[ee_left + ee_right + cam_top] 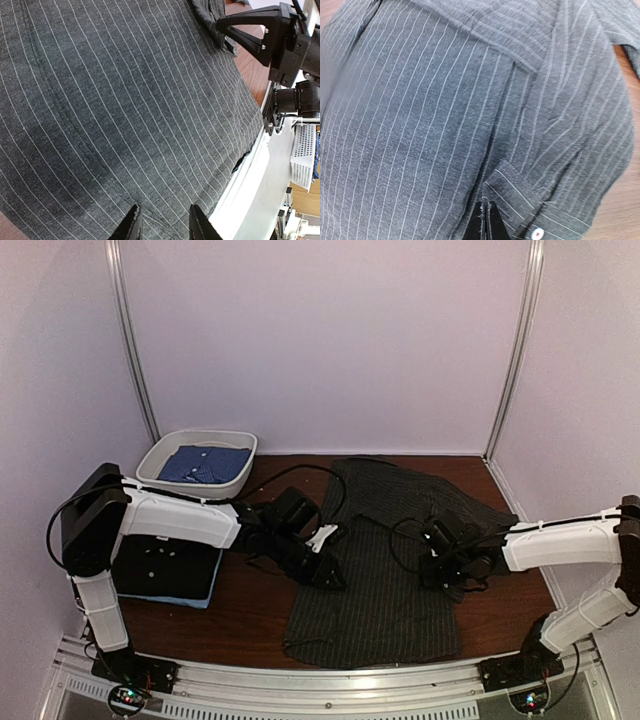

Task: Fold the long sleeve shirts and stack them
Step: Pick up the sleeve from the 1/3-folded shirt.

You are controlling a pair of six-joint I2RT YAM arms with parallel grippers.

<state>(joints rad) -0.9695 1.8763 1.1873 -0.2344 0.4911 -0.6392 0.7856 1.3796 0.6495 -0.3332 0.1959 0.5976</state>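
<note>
Right hand (440, 570) is clenched, its fingers pressed together with the tips down on the pinstripe shirt (380, 605). The tips meet right at a fold beside a cuff (520, 192) that carries a pale button (536, 233); whether any cloth is caught between them I cannot tell. This hand sits over the shirt's right half, toward the right edge of the surface (250, 615).

Left hand (325, 568) is released. Its two fingers (132, 225) stand apart low over the shirt's left edge, and striped cloth shows flat in the gap between them.

The pinstripe shirt lies spread in the middle of the surface, running from near the far edge almost to the near edge, with folded cloth bunched at its far right side. The two hands face each other across its middle, near but apart.

Near the left edge a black shirt (165, 565) lies folded on top of a light blue shirt (205, 600). In the far left corner a white tub (150, 465) holds a folded blue shirt (205, 462).
</note>
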